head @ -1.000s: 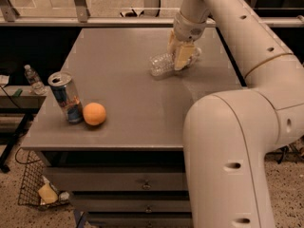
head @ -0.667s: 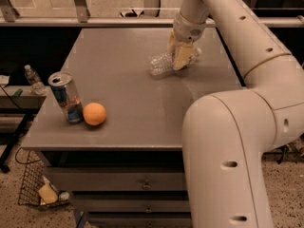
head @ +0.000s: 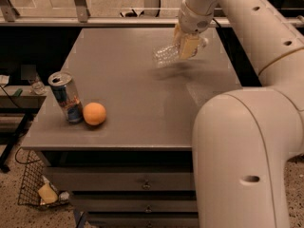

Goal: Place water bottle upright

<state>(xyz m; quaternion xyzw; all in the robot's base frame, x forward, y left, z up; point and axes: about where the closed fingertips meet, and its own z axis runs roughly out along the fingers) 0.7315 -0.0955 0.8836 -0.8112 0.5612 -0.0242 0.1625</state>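
Observation:
The water bottle [head: 167,54] is a clear ribbed plastic bottle. It hangs on its side a little above the grey table [head: 128,99], its bottom end pointing left; its cap end pokes out just right of the fingers. My gripper [head: 186,45] is shut on the bottle at the table's far right part. Its yellowish fingers [head: 189,46] clasp the bottle near its right end. A shadow lies on the table under the bottle.
A blue-and-silver drink can [head: 65,97] stands at the table's front left with an orange [head: 94,113] touching its right side. My large white arm [head: 247,141] fills the right foreground. A small clear bottle [head: 34,84] stands off the table at left. A wire basket [head: 35,186] sits on the floor.
The gripper has lifted the bottle off the table surface; before, the bottle lay on the table. The can and orange have not moved.

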